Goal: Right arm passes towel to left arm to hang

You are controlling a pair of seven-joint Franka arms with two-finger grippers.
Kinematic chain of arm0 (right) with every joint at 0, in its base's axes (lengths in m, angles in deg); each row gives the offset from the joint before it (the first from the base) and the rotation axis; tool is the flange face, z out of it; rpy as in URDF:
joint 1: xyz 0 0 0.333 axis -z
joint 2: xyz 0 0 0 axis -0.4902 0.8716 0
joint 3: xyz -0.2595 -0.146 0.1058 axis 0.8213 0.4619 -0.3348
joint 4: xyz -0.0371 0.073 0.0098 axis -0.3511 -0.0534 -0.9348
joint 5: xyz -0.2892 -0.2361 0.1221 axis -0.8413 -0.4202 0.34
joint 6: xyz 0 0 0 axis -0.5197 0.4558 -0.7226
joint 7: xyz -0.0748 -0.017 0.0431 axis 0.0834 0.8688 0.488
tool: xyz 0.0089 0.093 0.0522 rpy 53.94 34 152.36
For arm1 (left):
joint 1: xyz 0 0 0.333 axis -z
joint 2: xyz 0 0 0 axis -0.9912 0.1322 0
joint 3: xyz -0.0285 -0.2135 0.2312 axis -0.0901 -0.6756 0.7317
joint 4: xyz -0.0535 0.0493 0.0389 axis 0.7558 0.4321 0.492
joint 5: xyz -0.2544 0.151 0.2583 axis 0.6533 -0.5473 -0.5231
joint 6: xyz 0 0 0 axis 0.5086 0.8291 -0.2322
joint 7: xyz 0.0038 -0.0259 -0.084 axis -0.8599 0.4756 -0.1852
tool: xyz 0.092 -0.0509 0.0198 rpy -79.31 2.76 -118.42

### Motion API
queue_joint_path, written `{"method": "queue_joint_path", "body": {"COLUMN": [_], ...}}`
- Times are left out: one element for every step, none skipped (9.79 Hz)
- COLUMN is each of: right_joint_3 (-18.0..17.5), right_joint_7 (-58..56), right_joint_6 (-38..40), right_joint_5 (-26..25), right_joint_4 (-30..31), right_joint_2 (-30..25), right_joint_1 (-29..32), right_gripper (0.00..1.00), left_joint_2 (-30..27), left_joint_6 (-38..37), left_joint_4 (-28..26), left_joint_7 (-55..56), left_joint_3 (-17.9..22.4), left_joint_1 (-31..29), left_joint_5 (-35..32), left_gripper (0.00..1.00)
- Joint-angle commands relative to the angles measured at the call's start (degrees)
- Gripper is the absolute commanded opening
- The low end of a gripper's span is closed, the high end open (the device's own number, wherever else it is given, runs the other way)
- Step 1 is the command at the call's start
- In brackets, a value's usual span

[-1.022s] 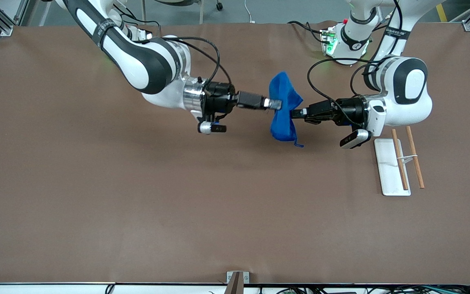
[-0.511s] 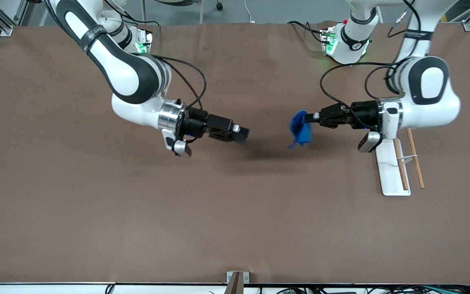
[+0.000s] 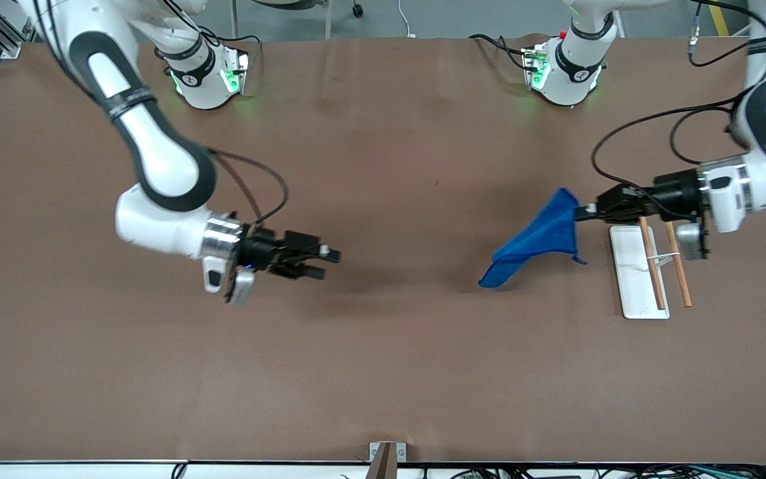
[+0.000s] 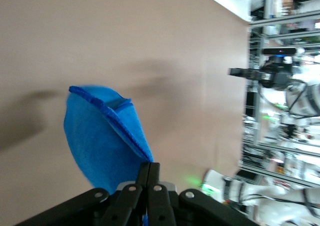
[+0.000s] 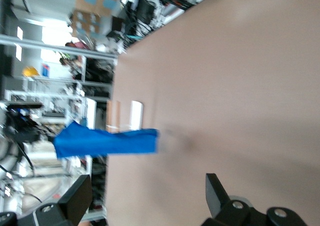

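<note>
The blue towel [image 3: 534, 241] hangs in the air, pinched by one corner. My left gripper [image 3: 583, 211] is shut on that corner, over the table right next to the rack's white base. The cloth trails from the fingers down toward the middle of the table. In the left wrist view the towel [image 4: 98, 136] billows out from the closed fingertips [image 4: 149, 167]. My right gripper [image 3: 330, 262] is open with nothing in it, high over the table toward the right arm's end. Its wrist view shows the towel [image 5: 106, 141] well away from the spread gripper [image 5: 147, 186].
A small rack stands at the left arm's end: a white base plate [image 3: 630, 279] with two wooden rods [image 3: 678, 265] across it. The rack's base [image 5: 136, 114] also shows in the right wrist view. Brown table cover lies all round.
The right gripper opened, let go of the towel and drew back toward its own end. The left arm carried the towel away toward the rack, and the cloth now swings out.
</note>
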Motion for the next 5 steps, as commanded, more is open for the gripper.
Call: {"method": "queue_joint_path", "body": {"right_joint_3": [6.80, 9.88, 11.82, 14.11, 15.43], "right_joint_7": [1.72, 3.56, 5.66, 8.64, 14.85], "right_joint_6": [6.01, 8.12, 8.75, 8.76, 9.02], "right_joint_5": [-10.47, -18.62, -25.32, -32.60, -39.73], "right_joint_4": [-0.53, -0.70, -0.53, -0.36, -0.35], "right_joint_2": [-1.50, -2.02, -3.94, -5.18, -7.02], "right_joint_1": [-0.18, -0.18, -0.44, -0.44, -0.53], "right_gripper": [1.00, 1.00, 1.00, 1.00, 1.00], "left_joint_2": [2.70, 4.71, 6.21, 7.71, 8.25], "left_joint_6": [-0.23, -0.23, -0.23, -0.14, -0.14], "left_joint_4": [3.42, 6.40, 7.21, 8.18, 8.54], "left_joint_7": [-2.83, -4.94, -5.40, -7.06, -11.25], "left_joint_3": [4.82, 7.45, 9.74, 13.25, 15.54], "left_joint_1": [0.12, 0.12, 0.12, -0.05, -0.06], "left_joint_5": [-8.00, -11.17, -12.42, -12.52, -12.52], "left_gripper": [0.00, 0.00, 0.00, 0.00, 0.00]}}
